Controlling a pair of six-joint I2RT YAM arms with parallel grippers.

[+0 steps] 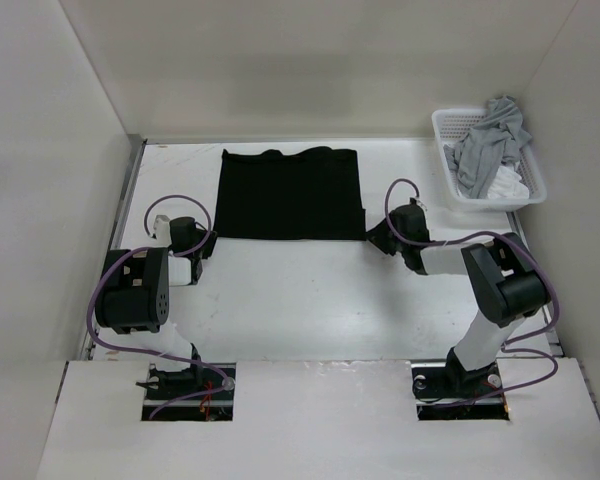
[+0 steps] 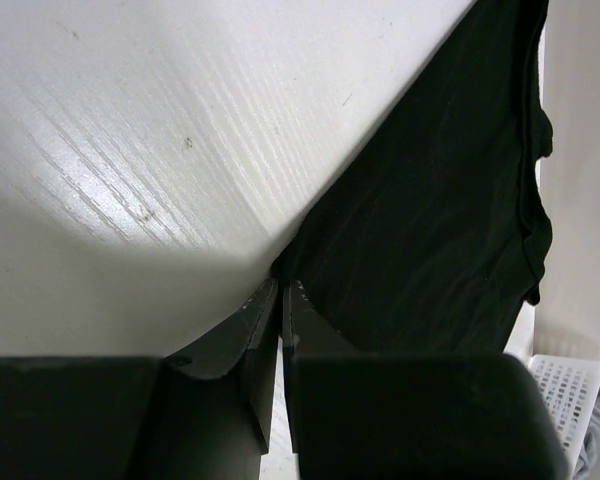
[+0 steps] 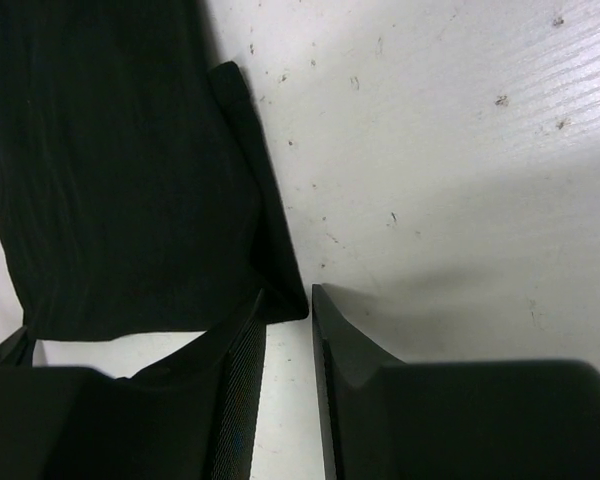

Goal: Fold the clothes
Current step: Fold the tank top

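Two corners, two grippers, so here's the rundown. On the near-left corner, the left gripper [image 2: 281, 285] has its jaws squeezed down to a hairline slit. The cloth of the black T-shirt [image 1: 290, 193] runs straight into the tips, so it looks pinched there.

On the near-right corner, the right gripper [image 3: 288, 296] has a narrow gap between its jaws with pale table [image 1: 300, 300] showing through. That corner sits right at the tips, not clamped as far as I can see.

The shirt itself is plain black and soft, lying flat as a rough rectangle at the far middle of the table. Its near edge is straight, and the far edge has a small dip in the middle. The right wrist view shows an extra layer of fabric lying along its right side.

Off at the far right there's a white plastic basket [image 1: 500, 203] holding a grey garment [image 1: 490, 140] and a white garment [image 1: 510, 183], well apart from the shirt.
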